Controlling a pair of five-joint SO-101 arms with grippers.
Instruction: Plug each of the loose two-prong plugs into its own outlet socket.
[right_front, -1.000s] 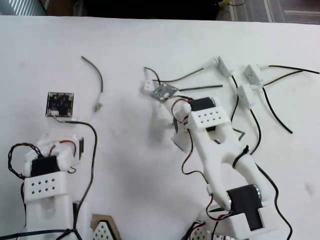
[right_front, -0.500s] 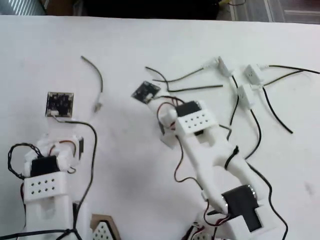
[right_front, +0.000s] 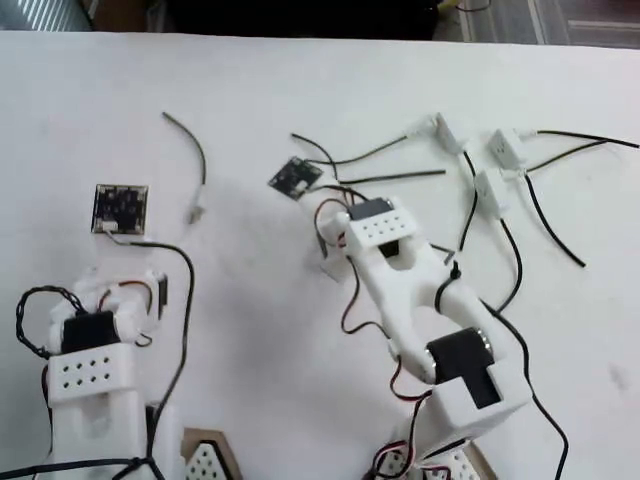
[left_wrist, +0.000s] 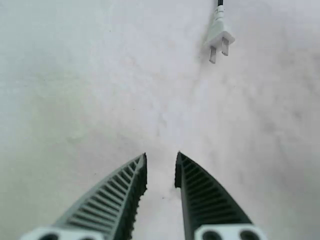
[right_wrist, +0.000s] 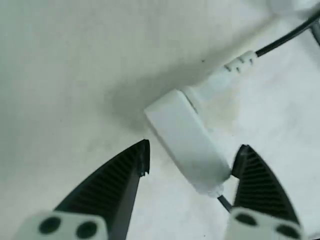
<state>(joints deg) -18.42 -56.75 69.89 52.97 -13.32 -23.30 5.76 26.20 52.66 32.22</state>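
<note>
right pincer (right_wrist: 194, 150) spread wide, socket block (right_wrist: 182, 132) between its jaws, we judge ready to grip | left pincer (left_wrist: 161, 157) slightly parted, empty | plug (left_wrist: 219, 37) ahead of it, prongs facing it

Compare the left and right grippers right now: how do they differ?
Gap: the left gripper has its fingers a narrow slit apart; the right gripper has its fingers spread wide.
Contents: only bare table shows between the left gripper's fingers; a white block with cables at its ends lies between the right gripper's fingers, not clamped.
Shared: dark ridged fingers aimed at the table, and neither holds anything.
</note>
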